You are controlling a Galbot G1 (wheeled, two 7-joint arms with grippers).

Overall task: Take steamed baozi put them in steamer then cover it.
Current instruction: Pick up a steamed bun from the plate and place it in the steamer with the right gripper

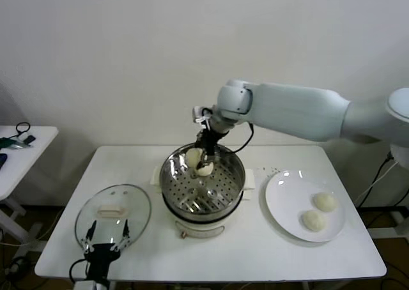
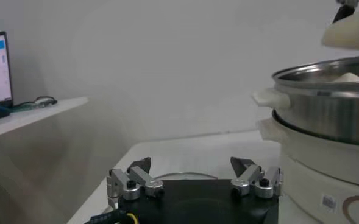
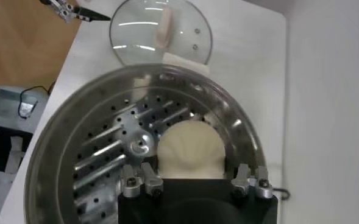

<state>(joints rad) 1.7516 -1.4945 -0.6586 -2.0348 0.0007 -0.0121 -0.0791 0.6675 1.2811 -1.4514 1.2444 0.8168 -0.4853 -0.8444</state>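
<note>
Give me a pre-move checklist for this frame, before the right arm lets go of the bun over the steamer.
1. Right gripper over the steamer bowl: ok.
2. Held baozi above the perforated tray, not the rim: ok.
3. Baozi already in the steamer clear of the drop spot: cannot tell.
4. Glass lid off and lying on the table: ok.
5. Left gripper open, parked by the lid, clear of the steamer: ok.
6. Two baozi left on the white plate: ok.
</note>
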